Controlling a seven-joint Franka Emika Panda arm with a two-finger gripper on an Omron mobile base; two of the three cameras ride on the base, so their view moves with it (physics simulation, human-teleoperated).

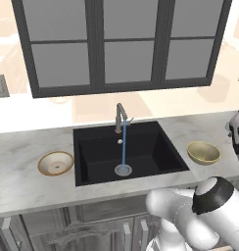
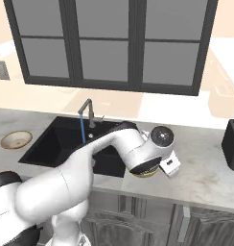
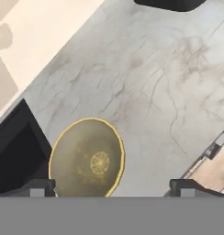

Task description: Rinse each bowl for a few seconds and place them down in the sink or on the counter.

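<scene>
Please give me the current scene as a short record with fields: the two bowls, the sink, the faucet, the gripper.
olive-yellow bowl: upright on the counter, right of the sink, not held
tan-rimmed bowl: upright on the counter, left of the sink, apart from the arm
sink: black basin, no bowl inside
faucet: running, a blue stream falls to the drain
gripper: open, above the olive-yellow bowl, fingertips not touching it
other: a dark appliance at the counter's far right
</scene>
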